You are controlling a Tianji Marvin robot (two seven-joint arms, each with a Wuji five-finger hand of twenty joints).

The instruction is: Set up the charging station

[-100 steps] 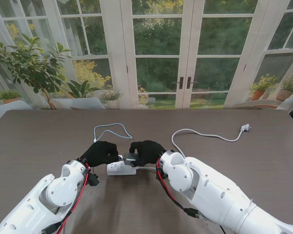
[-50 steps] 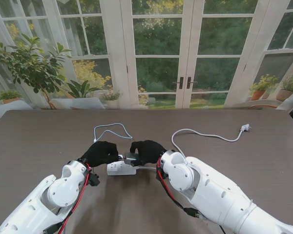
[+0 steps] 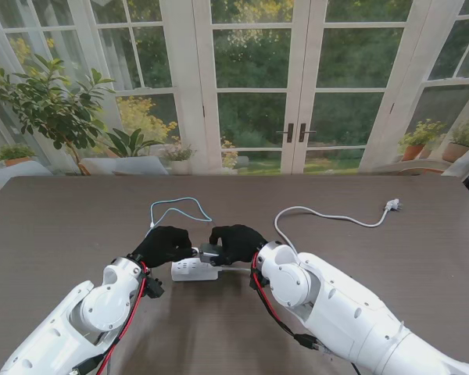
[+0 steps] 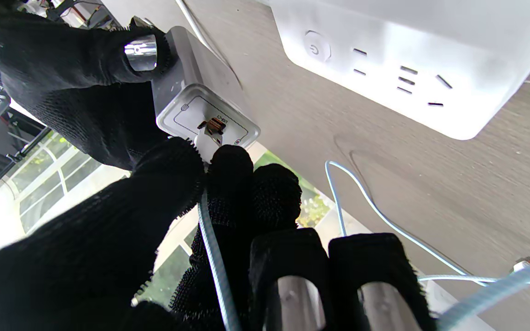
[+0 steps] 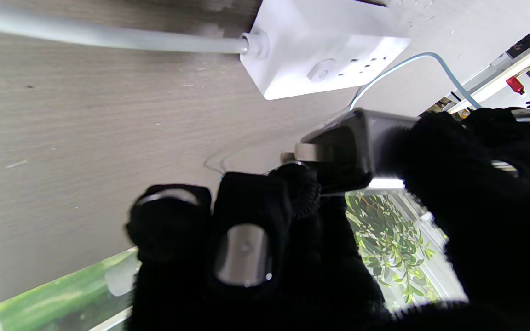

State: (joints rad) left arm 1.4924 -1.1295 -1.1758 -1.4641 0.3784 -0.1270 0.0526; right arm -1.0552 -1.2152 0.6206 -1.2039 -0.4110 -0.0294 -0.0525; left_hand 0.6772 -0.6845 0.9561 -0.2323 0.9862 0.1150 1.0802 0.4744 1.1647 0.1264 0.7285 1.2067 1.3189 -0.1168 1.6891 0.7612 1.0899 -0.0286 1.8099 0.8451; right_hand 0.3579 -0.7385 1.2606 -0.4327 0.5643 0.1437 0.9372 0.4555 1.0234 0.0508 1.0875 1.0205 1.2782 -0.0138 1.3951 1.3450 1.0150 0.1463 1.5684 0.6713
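Note:
Over the white power strip [image 3: 194, 271] my two black-gloved hands meet. My right hand [image 3: 236, 242] is shut on a grey charger adapter [image 3: 209, 251], whose port face [image 4: 210, 122] turns toward my left hand. My left hand [image 3: 166, 244] pinches the end of a light-blue cable [image 4: 212, 248], with its fingertips [image 4: 230, 161] pressed right at the adapter's port. The plug itself shows between those fingers and the port. The strip's sockets and button [image 4: 318, 46] face up, just nearer to me than the hands. In the right wrist view the adapter [image 5: 352, 147] hangs a little off the table near the strip [image 5: 325, 41].
The blue cable loops [image 3: 176, 207] on the dark wooden table [image 3: 62, 226] beyond my left hand. The strip's white cord [image 3: 320, 215] runs right and ends in a plug [image 3: 392, 205]. Glass doors and potted plants stand beyond the far edge.
Both hands have shifted only slightly, staying together over the strip. A bit more of the strip shows beneath them.

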